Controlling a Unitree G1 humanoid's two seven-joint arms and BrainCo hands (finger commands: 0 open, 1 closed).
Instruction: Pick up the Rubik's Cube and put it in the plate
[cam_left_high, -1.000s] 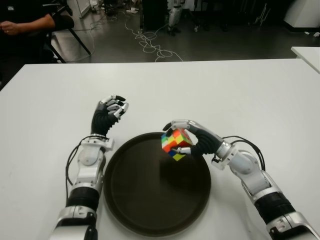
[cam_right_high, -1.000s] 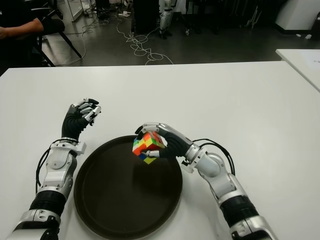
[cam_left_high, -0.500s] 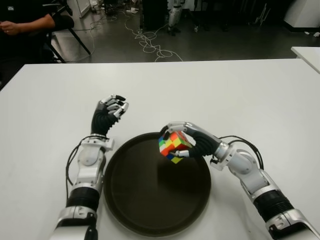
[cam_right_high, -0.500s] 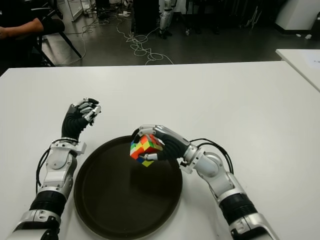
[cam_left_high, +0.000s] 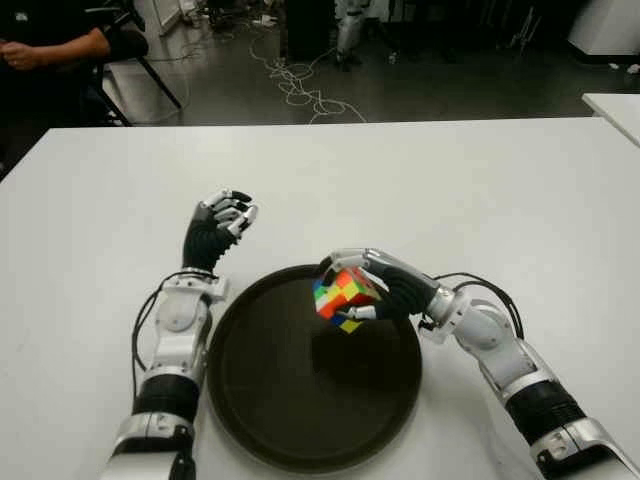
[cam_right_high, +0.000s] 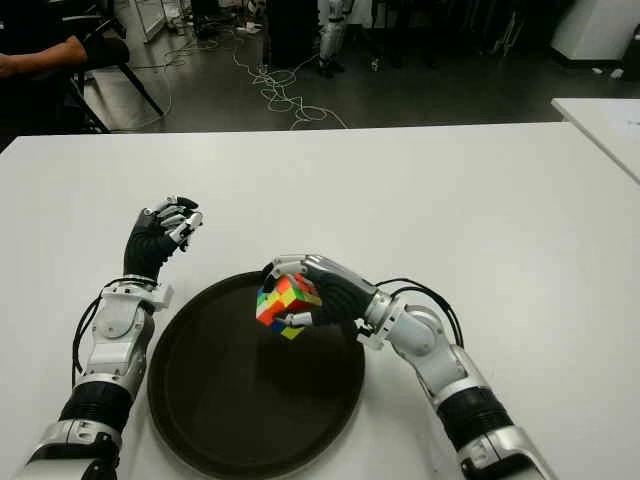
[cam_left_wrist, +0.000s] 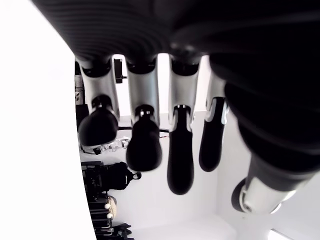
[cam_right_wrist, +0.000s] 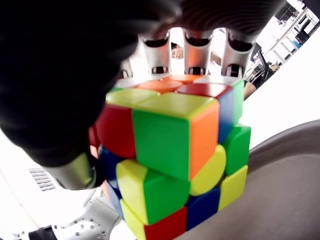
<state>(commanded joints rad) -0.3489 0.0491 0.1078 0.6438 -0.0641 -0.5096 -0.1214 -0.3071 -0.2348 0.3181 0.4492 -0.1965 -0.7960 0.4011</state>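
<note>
My right hand (cam_left_high: 362, 287) is shut on the multicoloured Rubik's Cube (cam_left_high: 338, 298), holding it in the air over the far part of the dark round plate (cam_left_high: 270, 400). Up close in the right wrist view, the Rubik's Cube (cam_right_wrist: 170, 150) fills the frame, with fingers (cam_right_wrist: 192, 50) wrapped over its top and the plate's rim (cam_right_wrist: 290, 150) just beneath. The cube casts a shadow on the plate below it. My left hand (cam_left_high: 222, 222) shows idle to the left of the plate, its fingers (cam_left_wrist: 145, 145) curled and holding nothing.
The white table (cam_left_high: 450, 180) stretches beyond and to both sides of the plate. A person's arm (cam_left_high: 50, 45) shows at the far left beyond the table. Cables (cam_left_high: 300, 80) lie on the dark floor behind. Another white table corner (cam_left_high: 615, 105) is at far right.
My right hand has carried the cube a little leftward and lower, further in over the plate. The left hand has not moved.
</note>
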